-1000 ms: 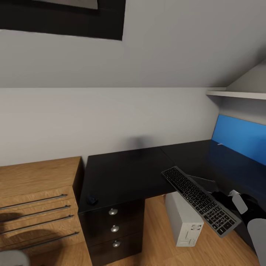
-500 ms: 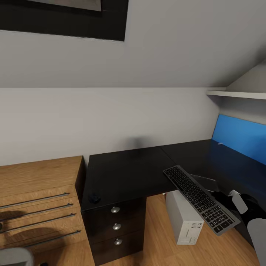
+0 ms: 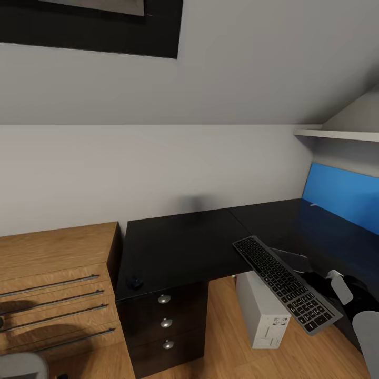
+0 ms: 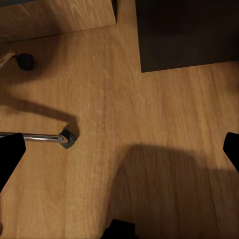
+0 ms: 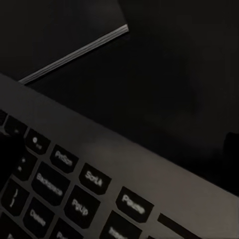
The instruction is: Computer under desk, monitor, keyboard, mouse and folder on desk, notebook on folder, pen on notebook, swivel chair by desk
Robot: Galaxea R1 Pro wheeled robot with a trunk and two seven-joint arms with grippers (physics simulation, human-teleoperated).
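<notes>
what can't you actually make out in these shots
- Right pincer: hidden behind the keyboard in the head view, so its grip is unclear.
- Small dark object on the desk corner: too small to identify.
- Left pincer's fingertips: cut off by the left wrist view's edges.

- right arm (image 3: 337,287): black segment with a white tapered cover, glossy
- right forearm shell (image 3: 368,337): pale grey, rounded, smooth, at near right edge
- swivel chair: same pale grey, rounded, near left corner
- left claw fingers (image 4: 10,152): matte black, blunt tips, no visible markings
</notes>
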